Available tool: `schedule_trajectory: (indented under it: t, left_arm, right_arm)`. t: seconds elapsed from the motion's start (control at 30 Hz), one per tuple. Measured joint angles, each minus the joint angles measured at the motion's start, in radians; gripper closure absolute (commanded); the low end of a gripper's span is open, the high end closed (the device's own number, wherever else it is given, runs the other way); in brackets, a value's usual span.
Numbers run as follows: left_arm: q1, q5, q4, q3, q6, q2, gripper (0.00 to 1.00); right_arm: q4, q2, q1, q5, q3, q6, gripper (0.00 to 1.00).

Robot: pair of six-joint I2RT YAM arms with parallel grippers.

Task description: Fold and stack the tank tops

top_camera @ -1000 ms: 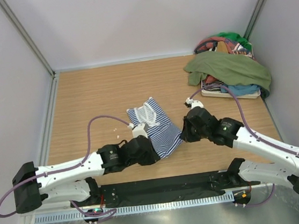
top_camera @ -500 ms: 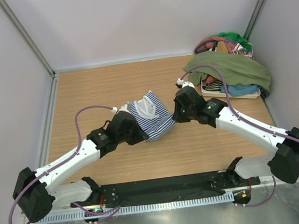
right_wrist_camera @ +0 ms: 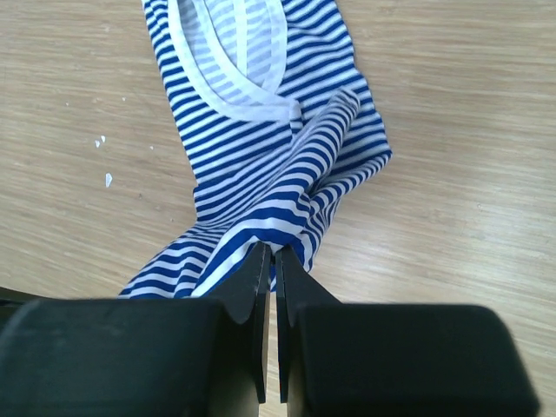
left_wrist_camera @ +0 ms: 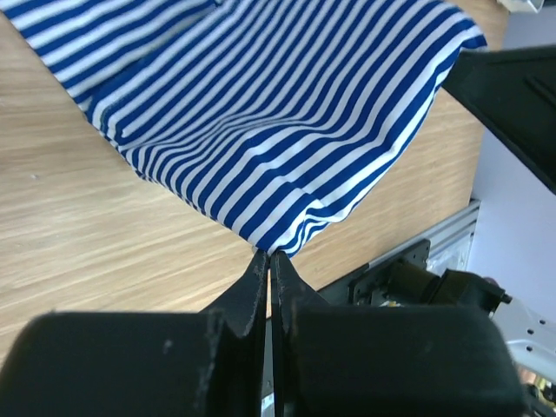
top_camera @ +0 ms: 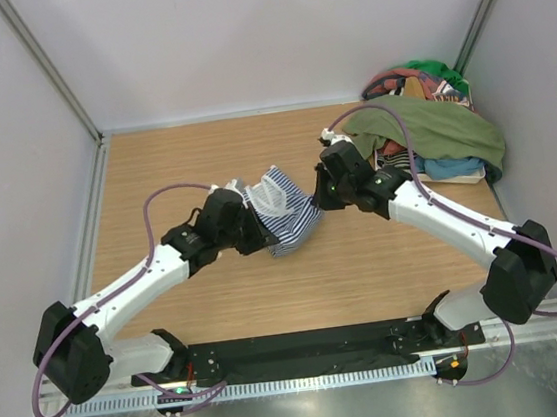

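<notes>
Wood-grain tabletop boxed in by white walls, with a navy-and-white thin-striped cloth tank top (top_camera: 281, 211) slung between two pinches. Closed tight on the left gripper (left_wrist_camera: 268, 261), a folded hem corner nipped right at the fingertips and striped cloth sagging away beyond them. Same on the right gripper (right_wrist_camera: 271, 256): fingers all but touching, a gathered edge caught at the tips, the white-trimmed neckline lying flat on the wood further ahead. Well beyond the right fingers, draped over a heap of mixed clothes (top_camera: 425, 167), an olive green cloth top (top_camera: 440, 128), untouched.

Looks like a fold in hand, hem end headed toward the neckline. Could fail in several ways — thin pinches slipping off if drawn apart too hard, uneven travel skewing the fold, bunched layers at the right tips landing as a wrinkle instead of a flat edge. Could also drag the resting neckline end across the wood if lifted too high — and snag the olive top should the right arm swing wide.
</notes>
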Motion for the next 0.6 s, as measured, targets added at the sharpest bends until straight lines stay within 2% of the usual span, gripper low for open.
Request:
schedule_trajectory:
  t: [0.17, 0.43, 0.6]
  left_arm:
    - [-0.081, 0.002, 0.05, -0.075, -0.04, -0.004, 1.0]
    - [-0.319, -0.07, 0.091, -0.116, -0.127, -0.013, 1.0]
    - [-0.433, -0.123, 0.136, -0.115, -0.177, 0.013, 1.0]
  right_arm:
    - [0.0, -0.078, 0.0, -0.011, -0.085, 0.005, 0.99]
    - [-0.039, -0.3, 0.0, -0.018, -0.269, 0.036, 0.99]
    - [-0.106, -0.436, 0.0, 0.002, -0.321, 0.05, 0.98]
